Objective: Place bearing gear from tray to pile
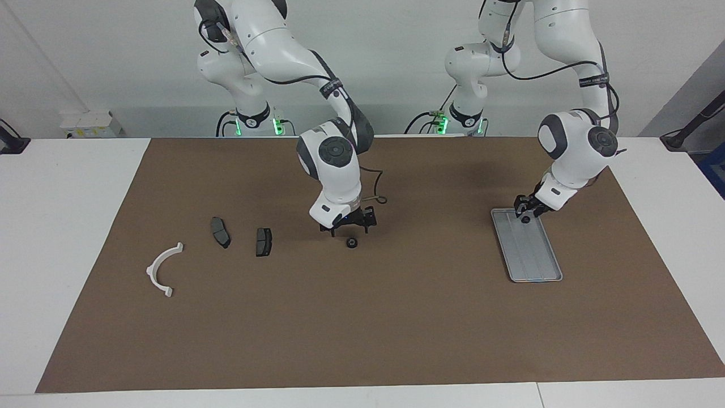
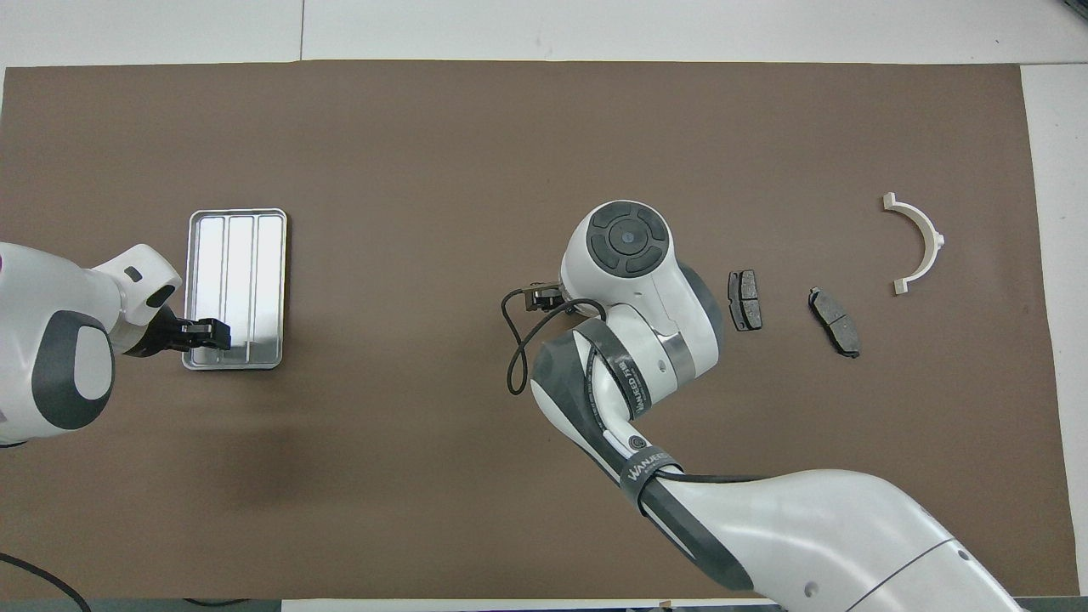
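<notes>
A small black bearing gear lies on the brown mat near the table's middle. My right gripper is open just above the mat, right beside the gear on the robots' side. In the overhead view the arm's wrist hides the gear. The silver ribbed tray lies toward the left arm's end and has a small black round part in it. My left gripper hangs low over the tray's end nearest the robots, with that part at its tip. The pile is a white bracket and two brake pads.
The brown mat covers most of the white table. The pile lies toward the right arm's end, with the nearest pad a short way from the gear. A black cable loops from the right wrist.
</notes>
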You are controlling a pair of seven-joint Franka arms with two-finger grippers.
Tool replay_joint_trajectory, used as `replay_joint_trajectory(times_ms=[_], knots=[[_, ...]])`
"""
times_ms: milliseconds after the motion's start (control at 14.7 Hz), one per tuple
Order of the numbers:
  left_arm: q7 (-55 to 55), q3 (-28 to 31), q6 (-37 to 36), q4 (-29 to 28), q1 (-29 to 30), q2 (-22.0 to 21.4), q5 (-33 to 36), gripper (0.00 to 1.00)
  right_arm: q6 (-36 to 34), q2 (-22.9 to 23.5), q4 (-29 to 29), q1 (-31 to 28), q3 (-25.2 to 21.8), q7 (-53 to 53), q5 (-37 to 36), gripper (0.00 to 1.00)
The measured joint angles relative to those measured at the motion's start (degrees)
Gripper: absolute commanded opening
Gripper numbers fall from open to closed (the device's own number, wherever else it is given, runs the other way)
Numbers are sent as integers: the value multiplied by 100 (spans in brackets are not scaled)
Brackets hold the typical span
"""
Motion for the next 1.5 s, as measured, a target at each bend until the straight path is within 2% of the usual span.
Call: replay_joint_trajectory(times_ms=[884, 1088, 1156, 1224, 1361, 1429, 1497], knots=[[-47, -9, 250, -100, 0, 13, 0, 54, 395, 310, 49, 45, 30, 0, 0, 99], [-61, -7, 286, -143, 0, 13, 0, 54, 463, 380, 48, 47, 30, 0, 0, 93], [-65, -4, 292, -149, 0, 13, 0, 54, 466, 388, 48, 47, 30, 0, 0, 85], [-70, -3, 294, -156, 0, 13, 0, 54, 466, 391, 48, 48, 30, 0, 0, 70], [-92, -2, 299, -181, 0, 14, 0, 54, 466, 388, 50, 47, 24, 0, 0, 30], [-127, -3, 302, -192, 1, 14, 0, 54, 466, 387, 51, 45, 16, 0, 0, 16], [-158, -4, 304, -200, 1, 14, 0, 54, 467, 386, 58, 45, 16, 2, 9, 7]])
